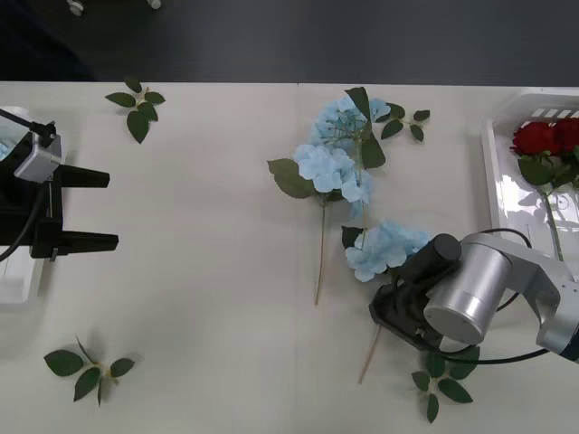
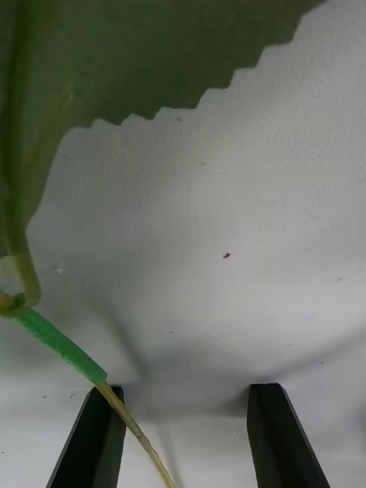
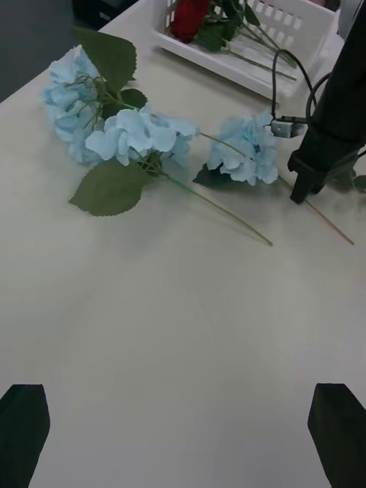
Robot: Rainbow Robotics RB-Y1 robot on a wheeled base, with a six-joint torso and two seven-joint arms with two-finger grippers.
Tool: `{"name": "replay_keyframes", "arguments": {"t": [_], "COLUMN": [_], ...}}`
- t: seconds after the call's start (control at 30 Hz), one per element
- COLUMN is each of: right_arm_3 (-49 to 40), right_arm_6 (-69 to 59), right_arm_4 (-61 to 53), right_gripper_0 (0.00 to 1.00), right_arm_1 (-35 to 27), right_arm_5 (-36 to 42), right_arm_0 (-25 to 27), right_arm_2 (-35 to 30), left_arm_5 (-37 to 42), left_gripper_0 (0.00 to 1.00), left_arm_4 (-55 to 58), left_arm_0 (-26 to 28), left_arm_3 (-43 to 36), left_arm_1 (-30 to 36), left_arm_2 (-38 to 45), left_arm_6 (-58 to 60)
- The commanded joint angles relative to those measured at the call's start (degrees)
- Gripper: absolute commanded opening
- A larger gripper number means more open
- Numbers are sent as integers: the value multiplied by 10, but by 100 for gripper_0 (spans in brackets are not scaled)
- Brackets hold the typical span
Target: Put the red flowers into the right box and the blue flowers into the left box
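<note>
Right pincer (image 1: pixel 395 316) lower right, fingers half open, low over worktop (image 1: pixel 208 226) | blue flower stem (image 2: pixel 61 347) beside one finger | advise: centre stem before closing | left pincer (image 1: pixel 99 210) wide, parked left.

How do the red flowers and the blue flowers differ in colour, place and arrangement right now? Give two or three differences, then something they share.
Colour: the red flowers are deep red; the blue flowers are pale sky blue.
Place: the red flowers lie inside the right box; the blue flowers lie on the table.
Arrangement: the red flowers are bunched together; the blue flowers are spread out, one beside the right gripper.
Shared: both have green leaves and thin stems.
</note>
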Motion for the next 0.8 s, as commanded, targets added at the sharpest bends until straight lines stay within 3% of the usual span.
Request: {"name": "replay_keyframes", "arguments": {"t": [0.03, 0.47, 0.8], "right_arm_3": [61, 34, -81], "right_arm_6": [25, 51, 152], "right_arm_4": [16, 55, -50], "right_gripper_0": [0, 0, 0], "right_arm_1": [15, 12, -73], "right_arm_5": [-26, -21, 105], "right_arm_0": [-9, -3, 12], "right_arm_2": [5, -53, -191], "left_arm_5": [-2, -2, -2], "left_gripper_0": [100, 100, 100], "left_arm_4": [11, 24, 32], "left_arm_0": [-13, -11, -9], "left_arm_3": [-16, -17, -16], "left_arm_1": [7, 7, 9], "left_arm_2": [11, 19, 20], "left_arm_6": [-22, -22, -22]}}
